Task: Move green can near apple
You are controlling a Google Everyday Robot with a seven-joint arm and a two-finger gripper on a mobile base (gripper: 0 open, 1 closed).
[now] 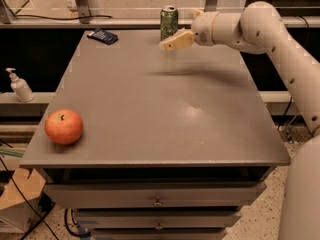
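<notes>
1. Camera view: green can (pixel 169 22) stands at the far table (pixel 165 109) edge, well apart from the front-left apple (pixel 64 126).
2. Gripper (pixel 172 41) hovers just beside the can, spread open.
3. Reaching step, I judge; next it must enclose the can.

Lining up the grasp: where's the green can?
The green can stands at the middle of the far edge of the table in the camera view, the gripper hovering just in front of it; the apple is at the near-left corner.

Green can (pixel 169 23), silver top; cream gripper (pixel 165 45) just beside can; red-orange apple (pixel 64 126), yellowish patches, well apart from can; grey table (pixel 165 114).
</notes>
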